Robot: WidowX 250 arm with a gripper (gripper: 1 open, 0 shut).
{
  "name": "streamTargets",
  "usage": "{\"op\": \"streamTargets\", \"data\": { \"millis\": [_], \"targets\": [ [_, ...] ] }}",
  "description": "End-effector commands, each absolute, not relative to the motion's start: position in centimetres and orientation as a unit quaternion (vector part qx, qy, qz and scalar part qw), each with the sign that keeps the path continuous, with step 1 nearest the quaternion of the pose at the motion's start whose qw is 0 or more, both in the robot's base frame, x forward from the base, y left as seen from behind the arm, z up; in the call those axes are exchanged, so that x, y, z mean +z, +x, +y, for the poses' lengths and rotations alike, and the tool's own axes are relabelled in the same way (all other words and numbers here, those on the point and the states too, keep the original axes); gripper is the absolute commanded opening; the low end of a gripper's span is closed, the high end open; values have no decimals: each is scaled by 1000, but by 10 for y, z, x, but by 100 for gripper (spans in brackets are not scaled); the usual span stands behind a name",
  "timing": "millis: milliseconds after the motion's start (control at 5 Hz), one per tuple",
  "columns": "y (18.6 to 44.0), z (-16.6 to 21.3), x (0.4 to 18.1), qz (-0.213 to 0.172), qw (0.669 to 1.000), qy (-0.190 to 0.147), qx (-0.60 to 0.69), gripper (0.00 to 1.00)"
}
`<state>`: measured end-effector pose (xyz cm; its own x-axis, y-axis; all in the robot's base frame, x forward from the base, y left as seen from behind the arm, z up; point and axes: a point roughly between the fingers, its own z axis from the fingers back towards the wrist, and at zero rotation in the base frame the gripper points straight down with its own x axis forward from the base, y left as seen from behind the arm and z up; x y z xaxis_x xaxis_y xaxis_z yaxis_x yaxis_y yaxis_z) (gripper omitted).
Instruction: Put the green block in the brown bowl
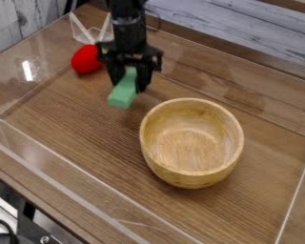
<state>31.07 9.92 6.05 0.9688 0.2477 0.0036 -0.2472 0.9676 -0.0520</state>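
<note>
Beside brown bowl [193, 141], gripper [127, 83] clamping green block [123, 92] (lifted); red toy [85, 60] behind

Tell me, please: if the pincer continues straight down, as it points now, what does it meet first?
Probably the bare wooden table. The pincer is shut on the green block, and the brown bowl seems to sit to one side, though depth is uncertain.

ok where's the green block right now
The green block hangs in the gripper, lifted off the table, left of the brown bowl, right of the red toy.

Soft even daylight, glare on the clear walls [28, 71], slightly blurred.
</note>
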Motion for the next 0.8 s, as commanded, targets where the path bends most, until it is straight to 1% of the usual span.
{"op": "streamTargets", "data": {
  "millis": [0, 400, 600],
  "targets": [
    [315, 104, 99, -60, 991, -29, 114, 0],
    [316, 111, 91, -74, 992, -34, 95, 0],
    [321, 114, 98, -80, 991, -34, 99, 0]
  ]
}}
